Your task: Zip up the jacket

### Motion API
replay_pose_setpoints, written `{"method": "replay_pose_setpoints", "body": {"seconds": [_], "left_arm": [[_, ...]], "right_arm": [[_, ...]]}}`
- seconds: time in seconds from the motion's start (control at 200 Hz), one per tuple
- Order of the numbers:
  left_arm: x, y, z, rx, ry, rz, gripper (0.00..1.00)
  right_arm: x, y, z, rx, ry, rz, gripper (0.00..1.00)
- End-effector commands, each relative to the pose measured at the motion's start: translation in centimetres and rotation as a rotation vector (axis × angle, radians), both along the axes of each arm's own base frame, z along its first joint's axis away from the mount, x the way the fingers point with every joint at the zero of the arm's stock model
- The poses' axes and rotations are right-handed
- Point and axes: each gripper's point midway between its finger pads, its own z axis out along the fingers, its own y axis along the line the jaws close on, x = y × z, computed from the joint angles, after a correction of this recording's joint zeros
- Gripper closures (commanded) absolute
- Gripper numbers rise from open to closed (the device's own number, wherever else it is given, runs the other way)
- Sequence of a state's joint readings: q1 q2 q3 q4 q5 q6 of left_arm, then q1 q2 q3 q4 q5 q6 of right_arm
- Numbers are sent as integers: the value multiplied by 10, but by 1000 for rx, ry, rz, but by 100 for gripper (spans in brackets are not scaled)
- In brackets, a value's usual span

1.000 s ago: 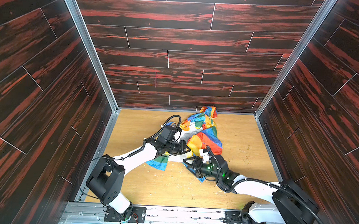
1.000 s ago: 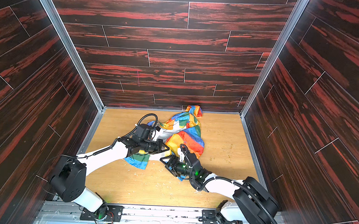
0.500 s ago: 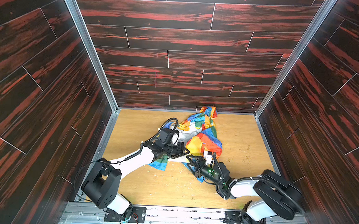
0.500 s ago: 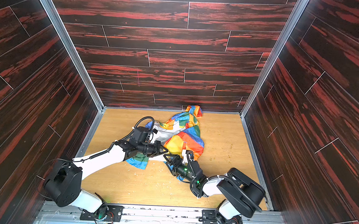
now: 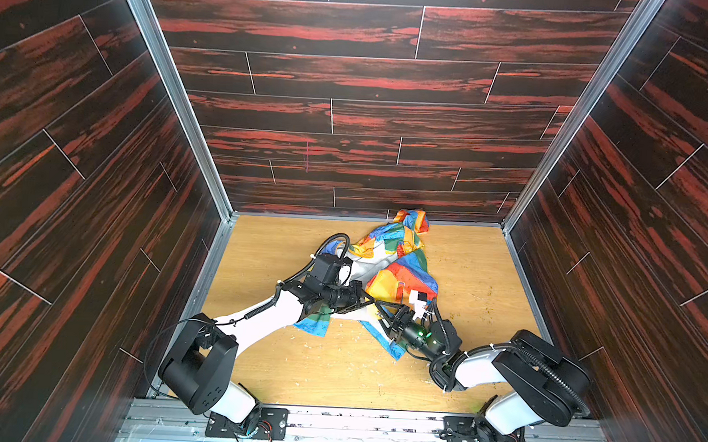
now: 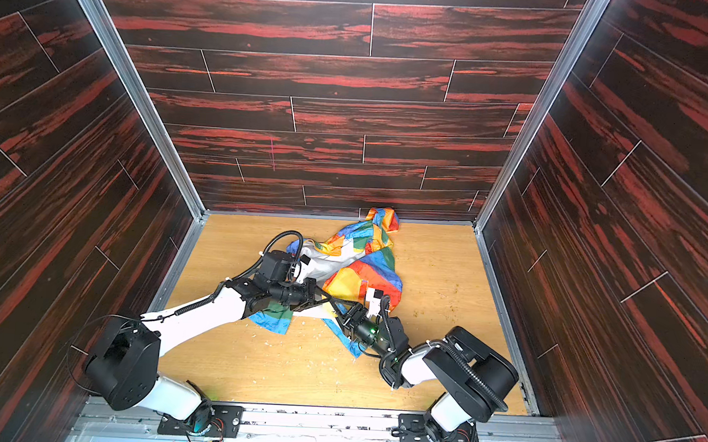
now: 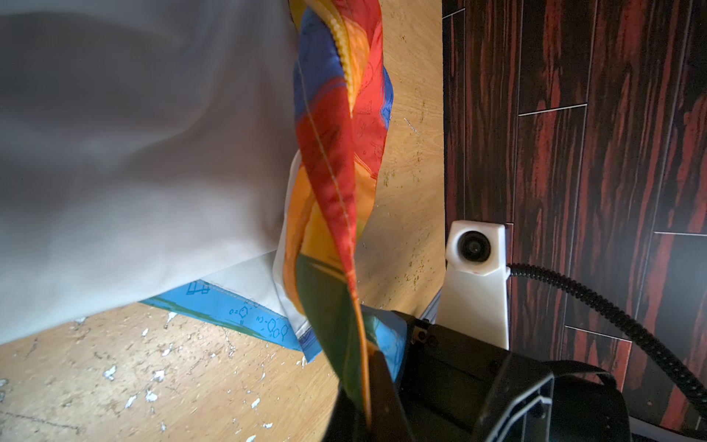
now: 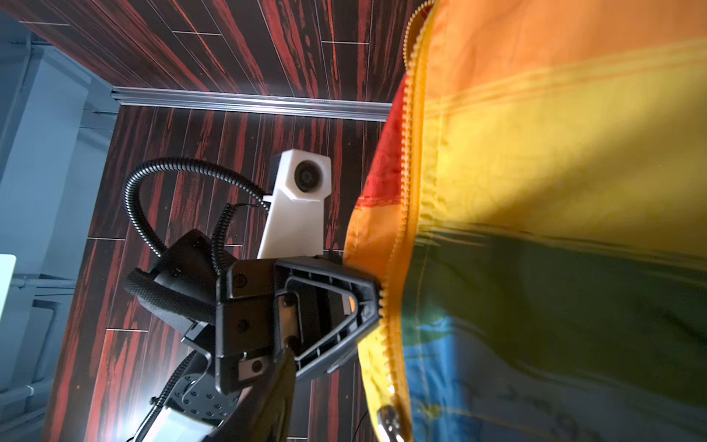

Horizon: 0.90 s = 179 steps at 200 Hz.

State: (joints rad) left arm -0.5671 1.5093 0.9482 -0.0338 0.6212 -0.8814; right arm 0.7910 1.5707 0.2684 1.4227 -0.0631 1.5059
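Observation:
The jacket (image 5: 399, 274) (image 6: 362, 272) lies crumpled mid-floor in red, blue, green, yellow and orange blocks, with its white lining (image 7: 134, 153) turned up. My left gripper (image 5: 368, 304) (image 6: 328, 299) (image 7: 365, 386) is shut on the jacket's front edge and lifts a taut strip of it. My right gripper (image 5: 380, 313) (image 6: 341, 313) meets it tip to tip at the lower hem, jaws apart. In the right wrist view one of its fingers (image 8: 267, 402) stands clear of the yellow zipper (image 8: 405, 191). The silver slider (image 8: 387, 419) hangs close by, and fabric hides the other finger.
Dark red plank walls (image 5: 349, 118) box in the wooden floor (image 5: 336, 366) on three sides. White flecks litter the floor near the hem. Both arm bases (image 5: 199, 372) (image 5: 539, 377) sit at the front edge.
The right arm has folded in and brought its gripper up to the hem beside the left gripper, its jaws narrowing. The left gripper keeps its hold in much the same place.

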Motion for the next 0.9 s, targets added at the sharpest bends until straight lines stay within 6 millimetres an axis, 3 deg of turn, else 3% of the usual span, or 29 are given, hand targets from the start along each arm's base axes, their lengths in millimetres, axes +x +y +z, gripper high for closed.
{"method": "replay_pose_setpoints", "body": {"seconds": [0.0, 0.18, 0.296, 0.566, 0.787, 0.892], "left_arm": [[-1, 2, 25, -26, -51, -6, 100], [-3, 6, 28, -17, -60, -15, 100], [-3, 7, 29, -25, -63, -21, 100], [-2, 7, 39, -102, -81, -14, 100], [-7, 13, 29, -102, -66, -19, 100], [-8, 13, 26, -107, -59, -22, 100]], "right_arm": [[1, -5, 14, 19, -71, 3, 42], [3, -7, 20, 24, -125, 24, 47], [4, 2, 22, 22, -144, 67, 48], [10, 0, 3, 43, -77, 42, 42], [11, -15, 21, 36, -140, -7, 52], [13, -13, 21, 22, -140, 4, 63]]}}
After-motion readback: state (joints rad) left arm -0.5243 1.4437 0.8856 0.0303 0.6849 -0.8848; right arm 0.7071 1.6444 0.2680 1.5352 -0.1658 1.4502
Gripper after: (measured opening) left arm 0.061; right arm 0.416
